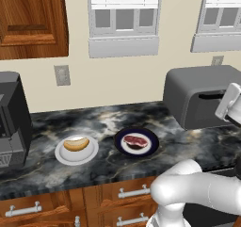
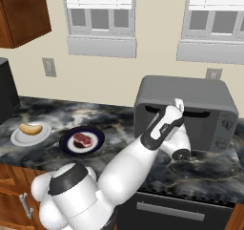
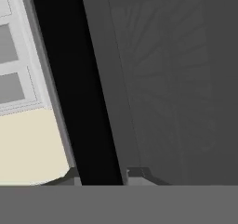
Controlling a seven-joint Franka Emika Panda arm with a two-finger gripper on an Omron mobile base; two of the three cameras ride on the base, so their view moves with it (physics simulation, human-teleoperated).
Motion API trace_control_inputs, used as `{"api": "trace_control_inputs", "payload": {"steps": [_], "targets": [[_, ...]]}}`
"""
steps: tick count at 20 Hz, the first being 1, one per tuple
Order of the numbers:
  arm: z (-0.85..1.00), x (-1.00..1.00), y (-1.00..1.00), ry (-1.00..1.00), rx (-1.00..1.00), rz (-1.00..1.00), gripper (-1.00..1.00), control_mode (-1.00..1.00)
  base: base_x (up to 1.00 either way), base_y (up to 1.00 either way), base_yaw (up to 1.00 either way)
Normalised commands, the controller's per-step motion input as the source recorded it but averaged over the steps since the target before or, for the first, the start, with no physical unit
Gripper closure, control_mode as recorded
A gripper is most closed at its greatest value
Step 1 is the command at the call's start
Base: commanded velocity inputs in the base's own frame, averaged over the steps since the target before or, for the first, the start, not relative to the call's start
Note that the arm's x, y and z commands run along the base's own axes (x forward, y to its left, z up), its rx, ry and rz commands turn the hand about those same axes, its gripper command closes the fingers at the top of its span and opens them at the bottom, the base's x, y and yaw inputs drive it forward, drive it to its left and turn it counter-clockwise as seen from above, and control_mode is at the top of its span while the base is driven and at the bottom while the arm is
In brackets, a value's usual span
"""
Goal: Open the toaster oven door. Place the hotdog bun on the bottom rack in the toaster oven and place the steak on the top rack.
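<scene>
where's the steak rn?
The steak lies on a dark plate mid-counter, between the bun's white plate and the toaster oven.

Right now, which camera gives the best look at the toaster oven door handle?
The right base view: the door handle runs as a black bar across the toaster oven front, the arm crossing it. The left base view shows only a short stretch beside the arm. The hand view shows it close up, as a black band.

Glossy white rounded arm links, dark grey joint bands, black-capped round base shoulder.
</scene>
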Motion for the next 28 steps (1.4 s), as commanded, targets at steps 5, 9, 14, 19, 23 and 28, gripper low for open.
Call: {"api": "trace_control_inputs", "payload": {"steps": [5, 9, 14, 19, 23, 28], "targets": [[-0.08, 0.38, 0.01, 0.01, 0.0, -0.01, 1.0, -1.0, 0.0, 0.0, 0.0], [-0.19, 0.17, 0.17, 0.05, 0.0, 0.0, 1.0, -1.0, 0.0, 0.0, 0.0], [-0.63, 0.0, 0.38, 0.2, 0.0, 0.0, 1.0, -1.0, 0.0, 0.0, 0.0], [-0.76, 0.03, 0.48, 0.32, 0.0, 0.03, 1.0, -1.0, 0.0, 0.0, 0.0], [-0.71, 0.0, 0.42, 0.39, 0.03, 0.04, 1.0, -1.0, 0.0, 0.0, 0.0], [-0.97, 0.0, 0.49, 0.37, 0.03, 0.04, 1.0, -1.0, 0.0, 0.0, 0.0]]}}
